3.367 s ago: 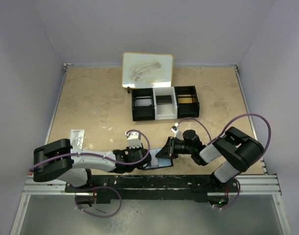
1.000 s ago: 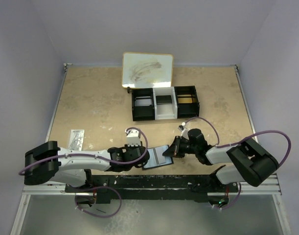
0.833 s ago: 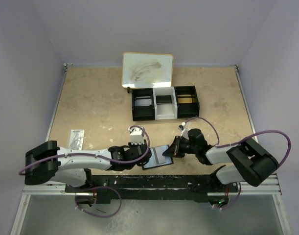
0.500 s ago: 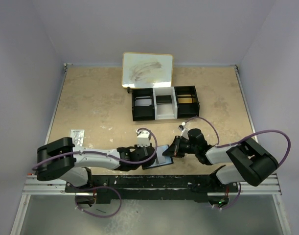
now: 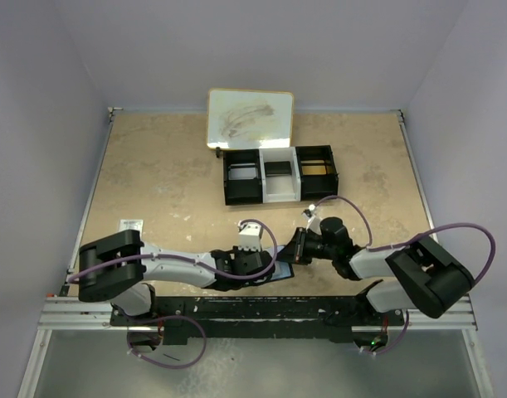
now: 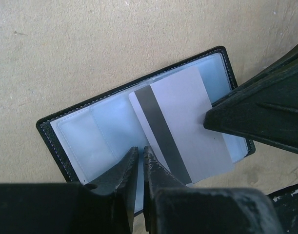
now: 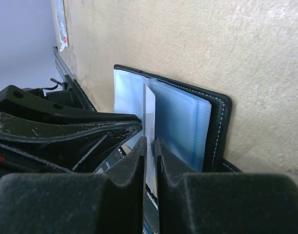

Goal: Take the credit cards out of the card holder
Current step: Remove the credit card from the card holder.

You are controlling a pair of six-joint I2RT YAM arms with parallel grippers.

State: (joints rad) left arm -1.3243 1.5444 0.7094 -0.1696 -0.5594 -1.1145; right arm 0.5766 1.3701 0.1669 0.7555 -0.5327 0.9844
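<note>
The small black leather-like bifold card holder has white stitching and a shiny pale blue pocketed inside. On it, the flat light grey plastic card carries one dark grey stripe. Beyond it, the three-compartment tray is black, its middle white.

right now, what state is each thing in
card holder: open flat, pockets up
card: askew over the holder, stripe up, one corner past its edge
left hand: shut, tips at the holder's middle
right hand: shut on the card's edge
whiteboard: smudged with grey marks
</note>
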